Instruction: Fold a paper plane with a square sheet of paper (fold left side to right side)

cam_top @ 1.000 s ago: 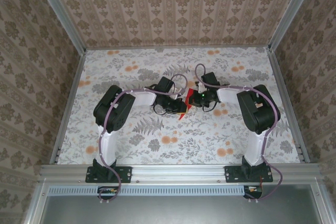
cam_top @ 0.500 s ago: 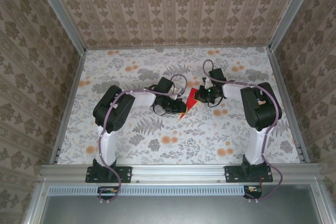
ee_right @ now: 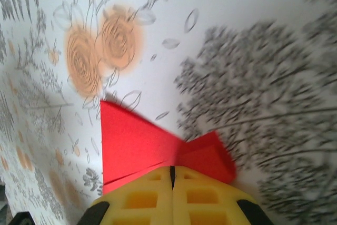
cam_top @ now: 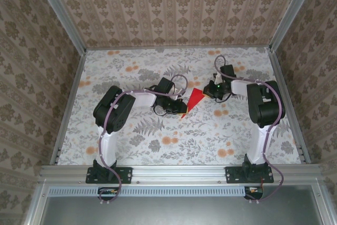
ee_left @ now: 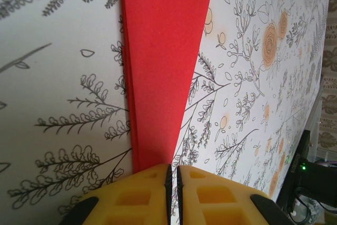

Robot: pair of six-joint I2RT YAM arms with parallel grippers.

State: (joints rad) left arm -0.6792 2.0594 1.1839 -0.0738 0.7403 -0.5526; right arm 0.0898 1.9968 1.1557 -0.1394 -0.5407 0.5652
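Drawn back rightward since a second ago, right gripper (cam_top: 209, 90). Nearest, left gripper (ee_left: 172, 175) slightly open on narrow end of paper plane (cam_top: 195, 100), flat on floral table (cam_top: 158, 148); farther, right gripper clenched at its wide edge — hold unclear.

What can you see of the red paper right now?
The thin bright red paper sheet is plain, folded into a pointed triangle, with stacked layers along one long edge. It lies on the flower-printed table, touched at both ends: the left gripper has its jaws slightly open over the narrow tip; the right gripper touches the wide end, where two flaps meet at a crease.
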